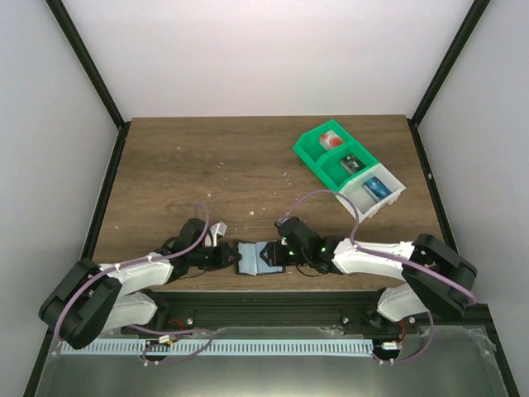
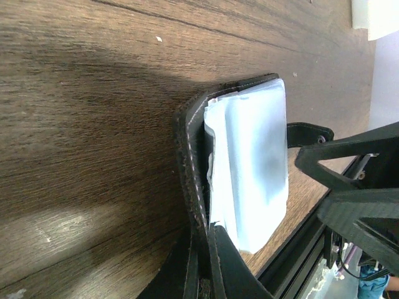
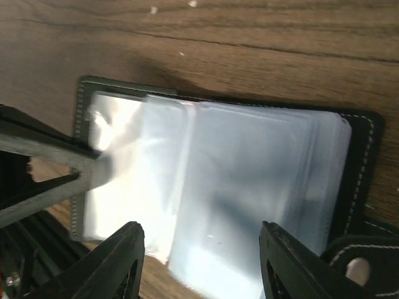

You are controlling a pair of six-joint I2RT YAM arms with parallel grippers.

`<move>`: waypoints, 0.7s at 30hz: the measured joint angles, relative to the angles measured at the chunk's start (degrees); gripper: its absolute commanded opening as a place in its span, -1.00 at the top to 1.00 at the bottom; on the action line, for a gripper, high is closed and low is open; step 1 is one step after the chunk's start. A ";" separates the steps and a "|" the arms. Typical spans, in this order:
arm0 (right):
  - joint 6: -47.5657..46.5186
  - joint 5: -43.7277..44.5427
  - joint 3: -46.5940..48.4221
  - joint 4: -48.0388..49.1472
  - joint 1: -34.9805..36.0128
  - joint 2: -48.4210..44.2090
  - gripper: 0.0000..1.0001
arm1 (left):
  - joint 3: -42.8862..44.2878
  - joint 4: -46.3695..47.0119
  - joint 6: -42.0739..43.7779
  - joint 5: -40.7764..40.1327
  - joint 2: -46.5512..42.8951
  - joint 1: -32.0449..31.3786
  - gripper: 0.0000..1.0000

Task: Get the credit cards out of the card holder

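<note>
1. The card holder [image 1: 260, 258] lay opened flat at the middle of the counter's near edge, with a black stitched border around pale clear sleeves [image 3: 249, 187].
2. The left gripper [image 2: 201, 277] was pinched tight on the holder's black border at its left end.
3. The right gripper [image 3: 201, 249] hung over the sleeves with its fingers spread wide and gripping nothing.
4. Both arms crowded the near edge, while bare brown wood ran from the holder toward the far edge and the left edge of the counter [image 1: 182, 165].
5. A green-and-white bin [image 1: 304, 151] sat near the far right corner, well apart from the holder.
6. Pale specks [image 1: 252, 213] dotted the wood, and white walls [image 1: 273, 50] and black frame posts [image 1: 91, 66] closed in the counter.
</note>
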 measured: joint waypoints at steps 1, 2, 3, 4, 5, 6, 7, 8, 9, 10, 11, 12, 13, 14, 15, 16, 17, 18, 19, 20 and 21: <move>0.09 0.31 -0.07 -0.26 0.00 0.44 -0.05 | -0.07 0.13 -0.02 0.00 0.00 0.00 1.00; 0.15 0.46 -0.11 -0.46 0.00 1.09 -0.05 | -0.09 0.26 -0.04 0.04 0.00 0.00 1.00; 0.17 0.61 -0.13 -0.57 0.00 1.62 -0.05 | -0.09 0.33 -0.04 0.09 0.00 0.00 1.00; 0.17 0.72 -0.13 -0.76 0.00 2.27 -0.06 | -0.09 0.37 -0.04 0.13 0.00 0.00 1.00; 0.15 0.85 -0.13 -0.63 0.00 2.75 -0.06 | -0.09 0.39 -0.04 0.13 0.02 0.00 1.00; 0.15 0.94 -0.13 -0.35 0.00 2.86 -0.05 | -0.09 0.39 -0.04 0.13 0.02 0.00 1.00; 0.15 0.96 -0.13 -0.11 0.00 3.02 -0.06 | -0.09 0.44 -0.04 0.15 0.02 0.00 1.00; 0.15 0.94 -0.13 0.24 0.00 3.21 -0.06 | -0.09 0.50 -0.07 0.17 0.02 0.00 1.00; 0.15 0.92 -0.13 0.50 0.00 3.32 -0.05 | -0.09 0.55 -0.07 0.20 0.02 0.00 1.00; 0.15 0.87 -0.13 0.72 0.00 3.48 -0.05 | -0.09 0.61 -0.07 0.24 0.02 0.00 1.00; 0.15 0.79 -0.11 1.14 0.00 3.63 -0.05 | -0.09 0.70 -0.09 0.33 0.02 0.00 1.00; 0.13 0.50 -0.13 1.46 0.00 3.76 -0.05 | -0.09 0.74 -0.09 0.35 0.07 0.00 1.00; 0.09 0.17 -0.13 1.77 0.00 3.89 -0.05 | -0.09 0.74 -0.11 0.35 0.09 0.00 1.00; -0.09 -0.33 -0.13 2.12 0.00 3.98 -0.05 | -0.09 0.76 -0.15 0.35 0.13 0.00 1.00; -0.13 -0.94 -0.15 2.60 -0.04 4.11 -0.05 | -0.09 0.79 -0.22 0.35 0.17 0.00 1.00; -0.20 -1.86 -0.15 3.37 -0.15 4.33 -0.05 | -0.09 0.81 -0.26 0.35 0.24 0.00 1.00; -0.24 -2.67 -0.17 4.02 -0.20 4.66 -0.05 | -0.09 0.87 -0.28 0.37 0.31 0.00 1.00; -0.24 -3.63 -0.17 4.81 -0.20 5.09 -0.05 | -0.11 0.94 -0.33 0.35 0.33 0.00 1.00; -0.24 -4.50 -0.17 5.64 -0.20 5.53 -0.05 | -0.11 1.01 -0.37 0.39 0.35 0.00 1.00; -0.24 -5.31 -0.17 6.45 -0.20 5.99 -0.05 | -0.13 1.09 -0.44 0.39 0.35 0.00 1.00; -0.24 -5.92 -0.17 7.06 -0.20 6.36 -0.05 | -0.17 1.18 -0.46 0.44 0.35 0.00 1.00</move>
